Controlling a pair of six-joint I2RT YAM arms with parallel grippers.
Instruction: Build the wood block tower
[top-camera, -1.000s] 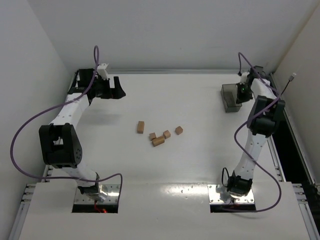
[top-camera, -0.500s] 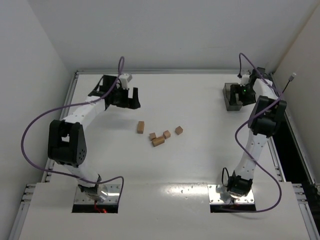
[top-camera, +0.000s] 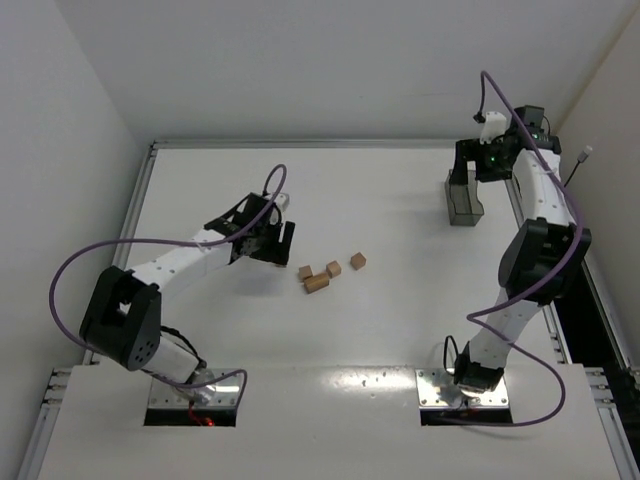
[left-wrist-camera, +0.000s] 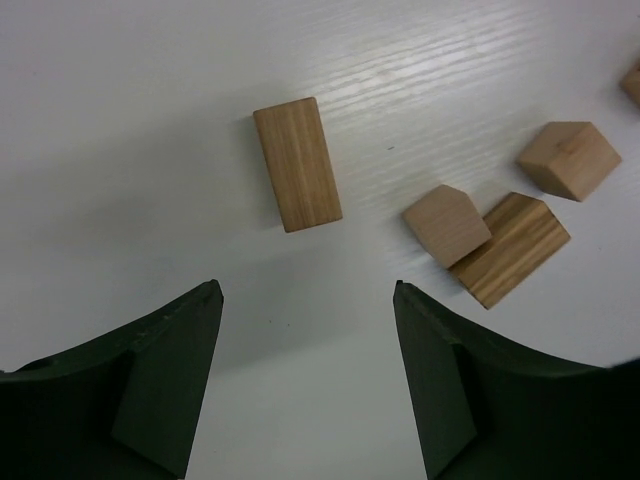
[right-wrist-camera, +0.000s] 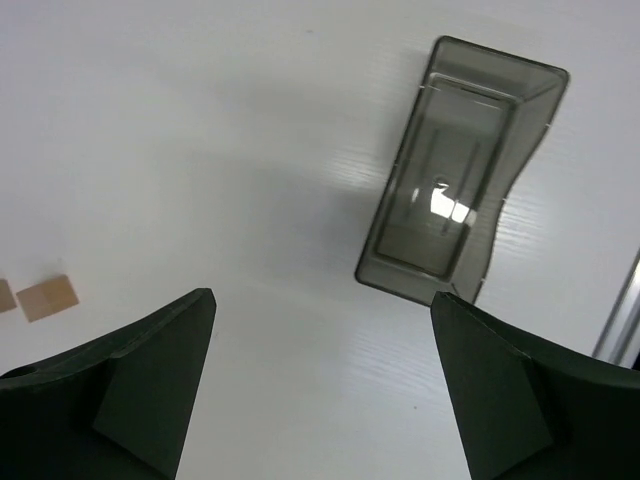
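Several wood blocks lie loose on the white table, and no tower shows in any view. A longer block (left-wrist-camera: 297, 163) lies flat just ahead of my left gripper (left-wrist-camera: 306, 290), which is open with nothing between its fingers. From above, that gripper (top-camera: 272, 240) covers this block. To its right sit a cube (left-wrist-camera: 447, 224) touching a striped block (left-wrist-camera: 510, 248), then another cube (left-wrist-camera: 568, 159). The top view shows them as a cluster (top-camera: 317, 282), with one cube (top-camera: 357, 260) apart. My right gripper (right-wrist-camera: 320, 295) is open and hangs high near the dark bin (right-wrist-camera: 460, 170).
The translucent bin (top-camera: 462, 197) stands at the back right with nothing in it, below the right gripper (top-camera: 480, 165). Two blocks show at the left edge of the right wrist view. A raised rail (top-camera: 300, 143) borders the table's far edge.
My left arm swung from the back-left corner to the blocks and its jaws narrowed. My right gripper opened, let go of the bin and rose away from it.
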